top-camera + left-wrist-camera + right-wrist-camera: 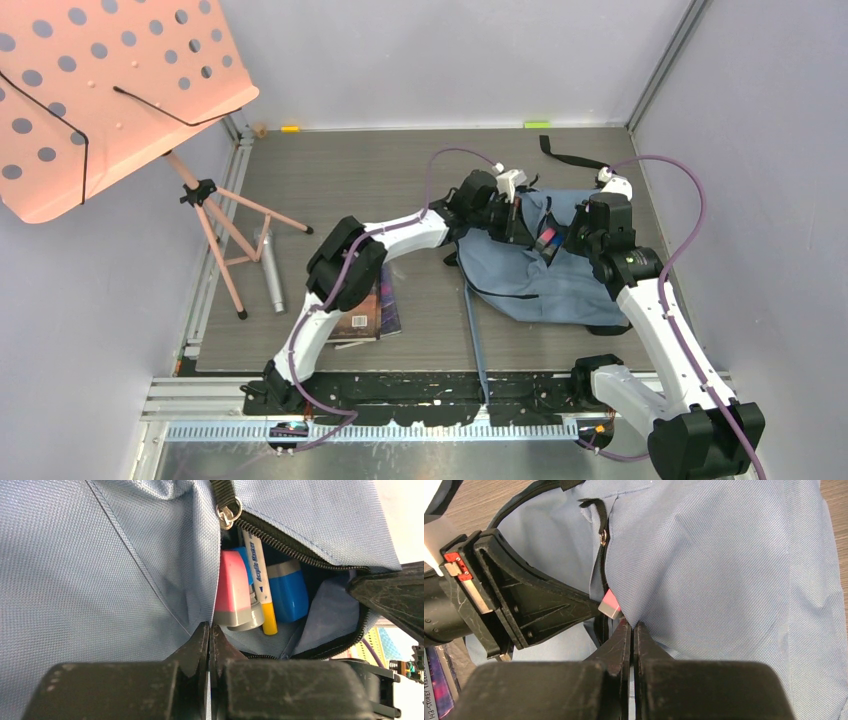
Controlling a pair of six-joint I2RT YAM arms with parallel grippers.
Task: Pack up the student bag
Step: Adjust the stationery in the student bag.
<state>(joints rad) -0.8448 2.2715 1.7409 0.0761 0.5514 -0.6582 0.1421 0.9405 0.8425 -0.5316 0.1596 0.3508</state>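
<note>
student bag (pixel 530 272), soft grey-blue, gapes unzipped, left tool (pixel 209 630) and right tool (pixel 631 628) pinching fabric.

I record the books (pixel 365 322) partly hidden under my left arm (pixel 340 265), titles too small to read. The student bag (pixel 100 555) overruns the left wrist frame; its pocket conceals the far ends of the marker (pixel 261 580), pink-capped item (pixel 232 587) and blue item (pixel 290 595)

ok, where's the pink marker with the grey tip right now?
Inside the open zip pocket of the grey-blue fabric backpack, left wrist view centre: the pink grey-tipped marker lies beside a white yellow-tipped acrylic marker, above the left hand.
</note>
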